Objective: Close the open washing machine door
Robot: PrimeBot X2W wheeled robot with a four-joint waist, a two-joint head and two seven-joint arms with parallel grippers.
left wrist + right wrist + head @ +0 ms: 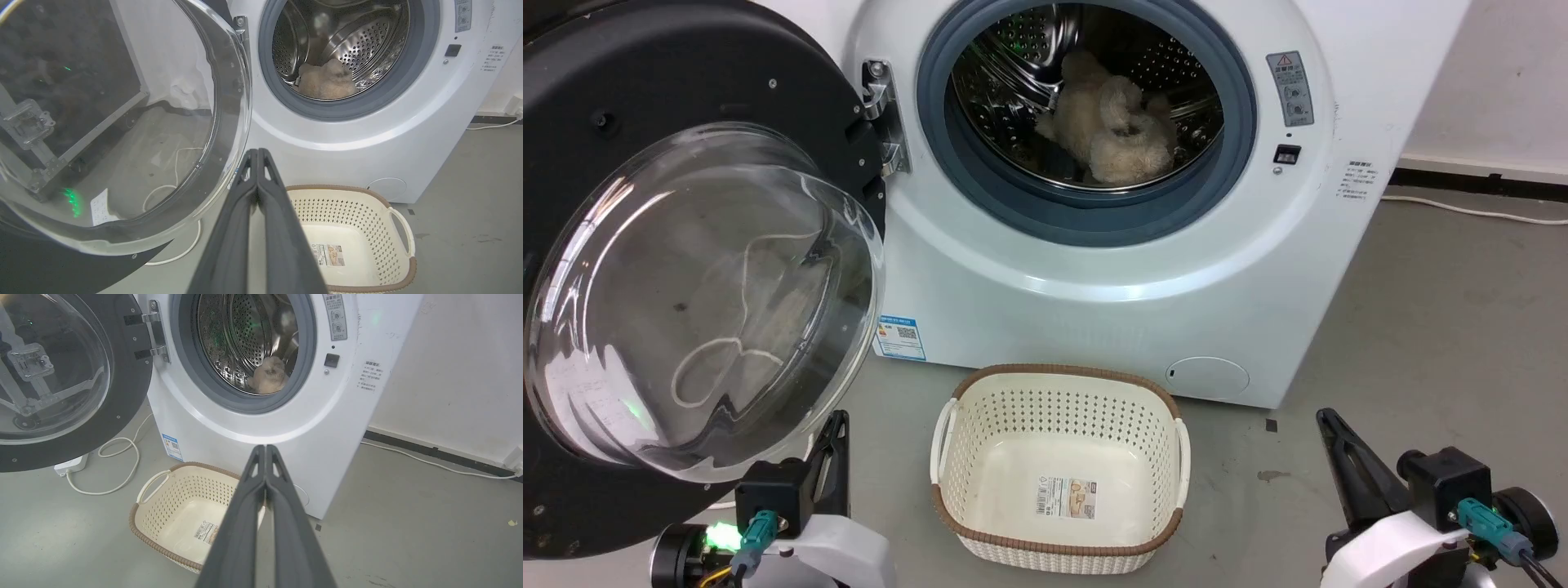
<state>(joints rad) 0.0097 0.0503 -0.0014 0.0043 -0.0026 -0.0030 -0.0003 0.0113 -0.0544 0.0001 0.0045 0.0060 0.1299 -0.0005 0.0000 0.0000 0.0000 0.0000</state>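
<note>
The washing machine door [686, 269] stands wide open on the machine's left, hung on a metal hinge [882, 114]; its black rim surrounds a bulging clear glass bowl [122, 122]. The same door [61, 375] fills the upper left of the right wrist view. The white washing machine [1094, 269] shows its steel drum with a beige fluffy toy [1111, 122] inside. My left gripper [837, 420] is shut and empty, low down just below the door's glass bowl. At the lower right my right gripper [1327, 416] is shut and empty, away from the door. Each wrist view shows its fingers pressed together, left gripper [258, 152], right gripper [265, 448].
An empty cream laundry basket [1062, 392] with a brown rim sits on the grey floor in front of the machine, between my arms. A white cable [114, 457] loops on the floor under the door. A wall and a second cable [1470, 208] lie to the right.
</note>
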